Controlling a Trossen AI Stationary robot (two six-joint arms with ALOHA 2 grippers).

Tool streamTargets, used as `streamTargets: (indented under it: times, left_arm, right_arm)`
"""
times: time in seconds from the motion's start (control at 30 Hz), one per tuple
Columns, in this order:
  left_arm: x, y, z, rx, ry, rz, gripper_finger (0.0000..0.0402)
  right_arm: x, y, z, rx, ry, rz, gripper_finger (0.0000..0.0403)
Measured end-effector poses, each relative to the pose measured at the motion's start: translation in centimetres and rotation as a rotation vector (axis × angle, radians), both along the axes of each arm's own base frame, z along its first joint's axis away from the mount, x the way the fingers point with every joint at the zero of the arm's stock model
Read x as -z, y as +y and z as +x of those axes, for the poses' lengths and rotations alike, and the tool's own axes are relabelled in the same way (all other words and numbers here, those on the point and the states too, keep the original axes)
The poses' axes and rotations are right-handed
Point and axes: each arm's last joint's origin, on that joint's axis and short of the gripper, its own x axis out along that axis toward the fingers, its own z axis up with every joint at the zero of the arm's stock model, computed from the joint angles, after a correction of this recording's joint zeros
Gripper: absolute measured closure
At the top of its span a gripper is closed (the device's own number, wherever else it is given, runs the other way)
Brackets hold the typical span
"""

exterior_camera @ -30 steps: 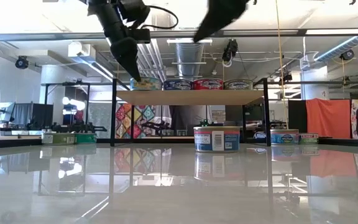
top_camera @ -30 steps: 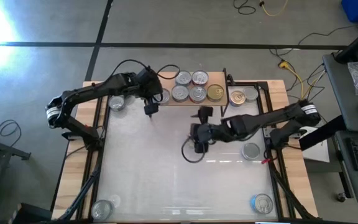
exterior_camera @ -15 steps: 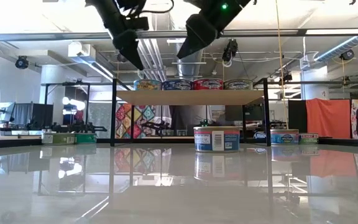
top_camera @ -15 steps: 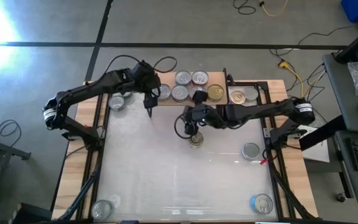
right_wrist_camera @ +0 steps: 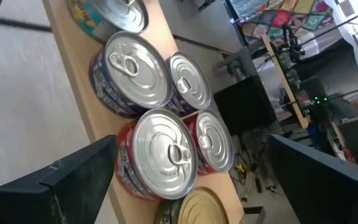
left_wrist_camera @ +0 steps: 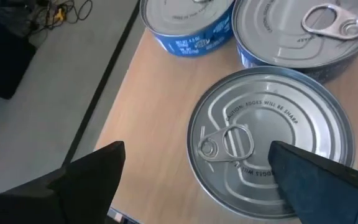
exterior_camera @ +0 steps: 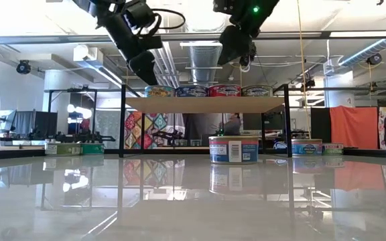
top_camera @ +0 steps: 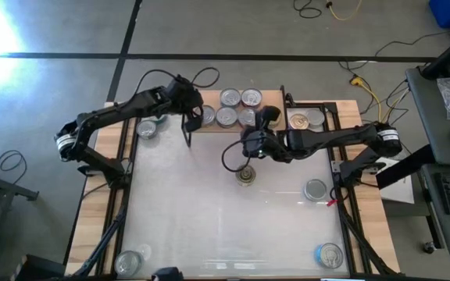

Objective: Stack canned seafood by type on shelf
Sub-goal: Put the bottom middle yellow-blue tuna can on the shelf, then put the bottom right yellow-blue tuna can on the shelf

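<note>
At the far edge of the worktop (top_camera: 209, 226) stands the shelf (exterior_camera: 206, 104), a light-wood board on thin black legs, with a row of tins (exterior_camera: 208, 90) along its front and more behind them. The left claw (top_camera: 187, 134) hangs over the shelf's left end with its fingers (left_wrist_camera: 92, 177) spread wide and nothing between them; its wrist view looks down on a silver tin (left_wrist_camera: 269, 146) lying directly beneath the gap, with two blue-sided tins (left_wrist_camera: 188, 22) just beyond it on the wood. The right claw (top_camera: 262, 117) hovers over the middle of the shelf, also wide apart and empty; its wrist view shows a red-sided tin (right_wrist_camera: 160, 155) and a blue-sided tin (right_wrist_camera: 132, 71) side by side at the board's near edge, with smaller-looking silver tops behind each and a gold top (right_wrist_camera: 201, 208) just beside the red one. In the low view both claws sit above the level of the tin tops, not touching any. Off the shelf, a lone tin (top_camera: 245, 175) sits on the worktop in front of it, near the middle; another (top_camera: 316, 189) lies toward the right side, one (top_camera: 130, 261) rests at the near left corner and one (top_camera: 330, 254) at the near right corner. Two more tins (top_camera: 307, 120) lie right of the shelf, and two (top_camera: 146, 129) left of it under the left arm
</note>
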Motion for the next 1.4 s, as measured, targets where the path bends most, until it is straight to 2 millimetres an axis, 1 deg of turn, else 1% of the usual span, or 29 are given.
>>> streamTargets:
  times: [0.13, 0.33, 0.47, 0.57, 0.67, 0.73, 0.77, 0.83, 0.9, 1.0, 1.03, 1.1, 1.17, 1.27, 1.33, 1.4]
  left_arm:
    - [0.3, -0.1, 0.1, 0.011, -0.023, -0.017, 0.0016]
    - [0.0, -0.9, 0.6, 0.064, -0.042, -0.043, 0.0016]
    - [-1.1, -1.4, 0.1, 0.072, -0.067, -0.019, 0.0016]
    - [-2.2, -2.1, -0.8, 0.070, -0.103, 0.001, 0.0016]
    - [-3.6, -3.4, -1.8, 0.070, -0.162, 0.007, 0.0016]
    - [-4.5, -4.9, -2.5, 0.089, -0.209, 0.007, 0.0016]
    - [-4.9, -5.7, -2.8, 0.104, -0.240, 0.008, 0.0016]
    - [-5.0, -7.8, -3.5, 0.146, -0.275, -0.013, 0.0016]
    - [-4.4, -10.3, -4.0, 0.221, -0.284, -0.040, 0.0016]
    - [-2.6, -14.0, -5.2, 0.337, -0.270, -0.100, 0.0016]
    - [-1.9, -15.0, -5.6, 0.337, -0.272, -0.126, 0.0016]
    - [-0.3, -16.6, -6.7, 0.268, -0.267, -0.163, 0.0016]
    - [1.2, -17.5, -8.0, 0.157, -0.252, -0.181, 0.0016]
    - [3.1, -17.9, -9.9, 0.031, -0.199, -0.233, 0.0016]
    - [4.4, -17.9, -10.5, -0.024, -0.173, -0.289, 0.0016]
    - [5.4, -17.9, -10.6, -0.041, -0.166, -0.340, 0.0016]
  right_arm:
    - [-0.3, 0.0, -0.5, 0.009, 0.000, 0.006, 0.0003]
    - [-1.8, -0.7, -2.0, 0.054, -0.059, 0.030, 0.0003]
    - [-2.5, -1.4, -3.7, 0.104, -0.099, 0.053, 0.0003]
    - [-2.5, -1.8, -4.9, 0.150, -0.136, 0.078, 0.0003]
    - [-1.7, -2.1, -5.9, 0.182, -0.151, 0.095, 0.0003]
    - [-1.1, -2.1, -6.4, 0.186, -0.159, 0.112, 0.0003]
    - [-0.8, -2.0, -6.6, 0.161, -0.169, 0.135, 0.0003]
    - [-0.3, -1.0, -6.5, 0.023, -0.195, 0.207, 0.0003]
    - [0.3, 0.3, -6.2, -0.166, -0.263, 0.272, 0.0003]
    - [1.6, 2.3, -5.6, -0.407, -0.364, 0.300, 0.0003]
    - [2.0, 2.8, -5.6, -0.453, -0.390, 0.288, 0.0003]
    - [2.6, 3.7, -5.5, -0.505, -0.427, 0.258, 0.0003]
    - [3.2, 4.3, -5.5, -0.532, -0.431, 0.242, 0.0003]
    - [3.8, 5.1, -5.3, -0.558, -0.416, 0.242, 0.0003]
    - [4.0, 5.5, -5.2, -0.565, -0.404, 0.244, 0.0003]
    - [4.4, 5.8, -5.0, -0.566, -0.395, 0.255, 0.0003]
